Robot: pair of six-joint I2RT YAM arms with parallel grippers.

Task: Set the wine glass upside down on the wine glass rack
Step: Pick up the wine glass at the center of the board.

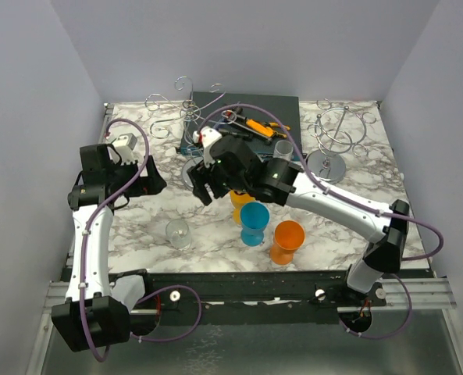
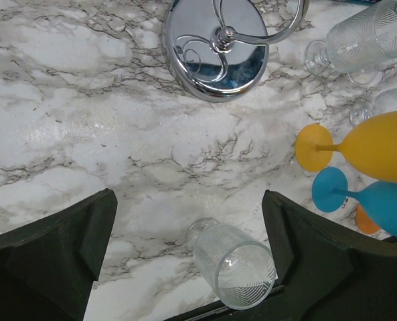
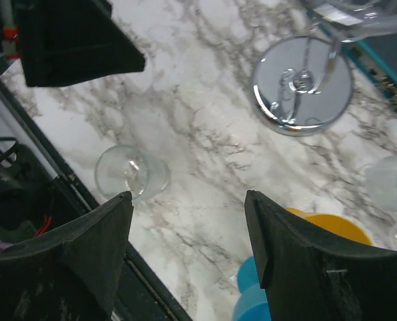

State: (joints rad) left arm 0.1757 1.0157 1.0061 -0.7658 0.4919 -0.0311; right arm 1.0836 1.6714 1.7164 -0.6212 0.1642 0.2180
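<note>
The wine glass rack (image 1: 171, 104) is a chrome stand with curled wire arms; its round base (image 3: 302, 83) (image 2: 217, 47) shows in both wrist views. No glass sits up among the rack's wires above that base. My right gripper (image 3: 188, 200) (image 1: 201, 186) is open and empty, just below and in front of the rack. A clear wine glass (image 1: 178, 233) (image 2: 235, 264) stands upright near the front edge. My left gripper (image 2: 188, 200) (image 1: 153, 183) hovers wide open behind and to the left of it, holding nothing.
Yellow (image 1: 241, 199), blue (image 1: 254, 223) and orange (image 1: 287, 241) glasses stand together right of centre. Another clear glass (image 1: 283, 148) stands near a dark mat (image 1: 247, 109) at the back. A second chrome rack (image 1: 330, 148) stands at the back right.
</note>
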